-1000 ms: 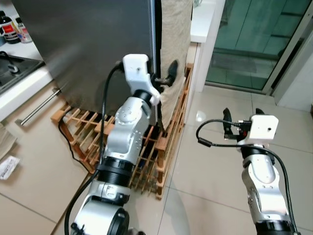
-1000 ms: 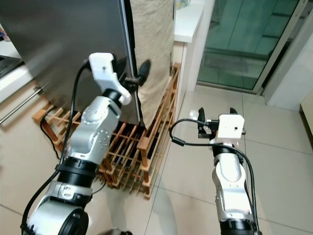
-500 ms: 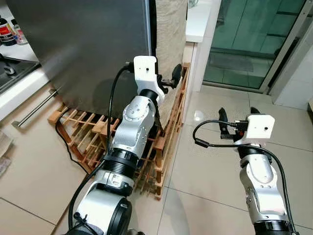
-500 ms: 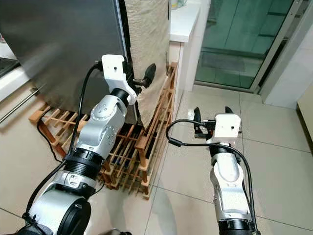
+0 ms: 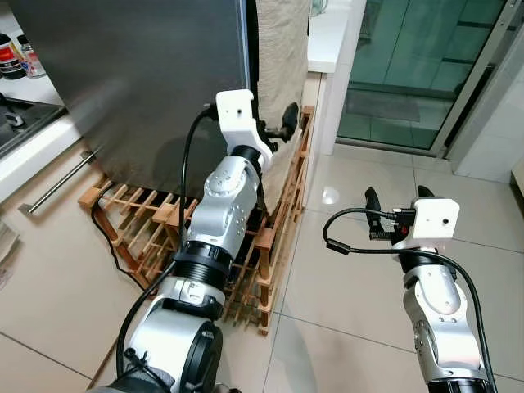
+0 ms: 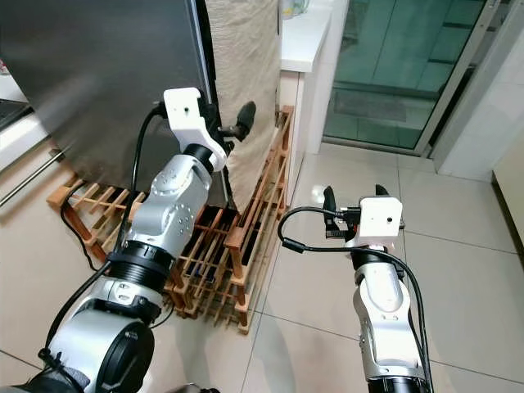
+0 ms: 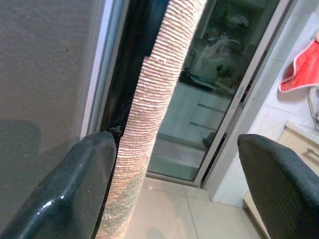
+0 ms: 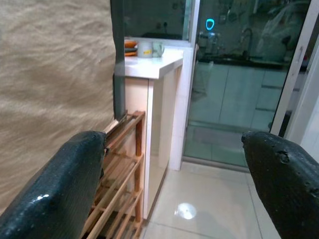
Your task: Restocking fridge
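The fridge (image 5: 139,74) is a tall dark grey steel front at the upper left. A beige cloth (image 5: 282,49) hangs down its right side, and a dark gap (image 7: 127,74) shows between the door's edge and the cloth (image 7: 149,124). My left gripper (image 5: 274,127) is raised to that edge and is open; the cloth's edge lies between its fingers, one finger (image 7: 75,189) by the gap. My right gripper (image 5: 397,196) hovers open over the tiled floor to the right of the fridge, holding nothing.
A wooden slatted rack (image 5: 270,237) lies on the floor at the fridge's foot, under my left arm. A white counter (image 5: 327,33) and a glass sliding door (image 5: 409,74) stand behind. A sink counter (image 5: 33,139) with bottles (image 5: 12,53) is at the left.
The whole picture has shifted a little, so the camera moved. My left gripper stays at the fridge's edge by the cloth. The right gripper sits at about the same height in the picture.
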`<state>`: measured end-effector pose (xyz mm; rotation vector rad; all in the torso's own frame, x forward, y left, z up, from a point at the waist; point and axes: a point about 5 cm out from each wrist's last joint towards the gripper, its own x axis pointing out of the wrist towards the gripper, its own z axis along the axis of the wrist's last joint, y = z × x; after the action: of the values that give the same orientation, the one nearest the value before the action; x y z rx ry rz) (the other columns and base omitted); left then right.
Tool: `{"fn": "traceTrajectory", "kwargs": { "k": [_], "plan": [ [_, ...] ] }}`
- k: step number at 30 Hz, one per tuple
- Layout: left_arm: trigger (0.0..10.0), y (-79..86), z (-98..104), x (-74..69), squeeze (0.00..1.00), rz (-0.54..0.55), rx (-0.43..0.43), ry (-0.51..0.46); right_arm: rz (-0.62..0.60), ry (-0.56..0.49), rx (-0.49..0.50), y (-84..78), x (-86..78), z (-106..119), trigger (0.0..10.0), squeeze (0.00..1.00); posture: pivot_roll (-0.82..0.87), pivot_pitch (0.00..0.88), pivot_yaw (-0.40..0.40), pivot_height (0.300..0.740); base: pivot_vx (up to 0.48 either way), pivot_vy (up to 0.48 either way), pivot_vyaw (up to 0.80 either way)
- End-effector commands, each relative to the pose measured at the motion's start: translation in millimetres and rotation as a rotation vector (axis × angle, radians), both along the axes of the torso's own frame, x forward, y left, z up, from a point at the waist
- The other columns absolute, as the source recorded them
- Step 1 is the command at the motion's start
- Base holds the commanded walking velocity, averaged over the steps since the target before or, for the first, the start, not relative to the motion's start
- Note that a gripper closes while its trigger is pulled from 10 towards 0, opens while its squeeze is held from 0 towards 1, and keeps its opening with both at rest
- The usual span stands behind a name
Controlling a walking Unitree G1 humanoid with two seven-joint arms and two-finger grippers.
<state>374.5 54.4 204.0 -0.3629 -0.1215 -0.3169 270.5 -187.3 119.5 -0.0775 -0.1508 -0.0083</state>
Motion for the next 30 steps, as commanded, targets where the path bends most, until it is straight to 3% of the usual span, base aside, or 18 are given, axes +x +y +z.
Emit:
{"fn": "traceTrajectory", "kwargs": {
  "k": [1, 10, 13, 19, 26, 30],
  "plan": [
    [10.0, -6.3, -9.1, 1.0, 0.0, 0.006, -0.031, 0.077, 0.012, 0.003, 0.015, 2.4, -1.3, 1.0, 10.0, 0.0, -0.12, 0.0, 0.065, 0.74, 0.0, 0.0, 0.0],
    [10.0, -16.7, -12.0, -0.6, 0.0, -0.029, 0.026, 0.083, 0.023, 0.005, 0.022, 5.9, -1.9, 1.5, 10.0, 0.0, -0.12, 0.0, 0.067, 0.74, 0.0, 0.0, 0.0],
    [10.0, -17.6, -17.0, 0.8, 0.0, -0.013, 0.093, 0.096, 0.09, -0.013, 0.035, 14.9, -1.1, 7.6, 10.0, 0.0, -0.12, 0.0, 0.068, 0.74, 0.0, 0.0, 0.0],
    [10.0, -29.5, -18.2, 2.6, 0.0, -0.045, 0.133, 0.108, 0.125, -0.007, 0.029, 19.6, -0.8, 8.1, 10.0, 0.0, -0.12, 0.0, 0.066, 0.74, 0.0, 0.0, 0.0],
    [10.0, -31.9, -13.2, 9.4, 0.0, -0.042, 0.106, 0.122, 0.134, -0.01, 0.029, 22.0, 0.6, 10.5, 10.0, 0.0, -0.13, 0.0, 0.07, 0.74, 0.0, 0.0, 0.0],
    [10.0, -32.6, -6.0, 14.1, 0.0, -0.029, 0.049, 0.125, 0.137, -0.011, 0.03, 22.8, 0.7, 11.2, 10.0, 0.0, -0.13, 0.0, 0.074, 0.74, 0.0, 0.0, 0.0]
  ]
}}
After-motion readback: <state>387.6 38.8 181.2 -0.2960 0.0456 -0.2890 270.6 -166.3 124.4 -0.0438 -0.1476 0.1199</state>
